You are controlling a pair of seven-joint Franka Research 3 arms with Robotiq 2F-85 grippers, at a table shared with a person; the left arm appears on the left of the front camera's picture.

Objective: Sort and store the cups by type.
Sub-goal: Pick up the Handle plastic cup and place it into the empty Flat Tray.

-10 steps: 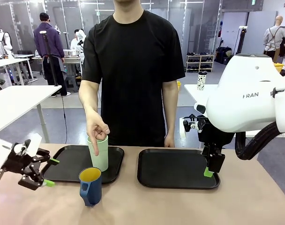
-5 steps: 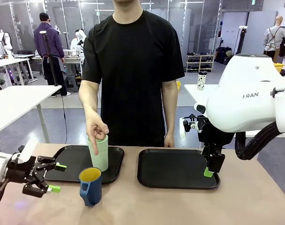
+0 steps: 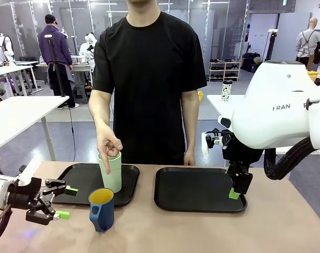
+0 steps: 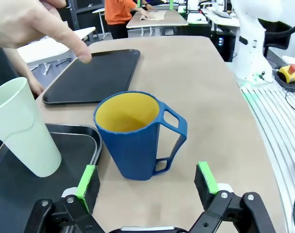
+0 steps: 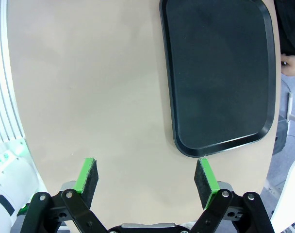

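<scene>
two cups at the left end of the table [image 3: 202, 232]. the mint-green tumbler [image 3: 111, 175] stands upright on the left tray [image 3: 76, 179], toward its front right corner. the blue mug [image 3: 101, 210] stands upright on bare table just in front of that tray, close by the tumbler but apart from it. the right tray [image 3: 197, 191] is bare. the person's hand [image 3: 108, 143] hangs over the tumbler, forefinger pointing down past its rim toward the mug.

left gripper [image 3: 65, 202]: low over the table just left of the mug, jaws spread wide, nothing held. the left wrist view has the mug straight ahead, framed between the two pads but beyond them. its handle is turned toward the picture's right-hand pad, and the tumbler and tray lip lie off to the other side.

right gripper [image 5: 147, 177]: also wide open and empty, over bare table by the near corner of the right tray.

judgement: the step in hand looks like the left arm's approach to grasp the mug. to do it well:
- run in level until the pads bracket the body below the rim.
- keep the handle-side pad out of the handle loop, or roll the wrist so the handle sits clear.
- take hold about mid-height, since the mug widens upward and should not slip through.
- mind the tray lip, the tumbler and the person's finger on the other side.

which tray the mug belongs on, i cannot tell.
</scene>
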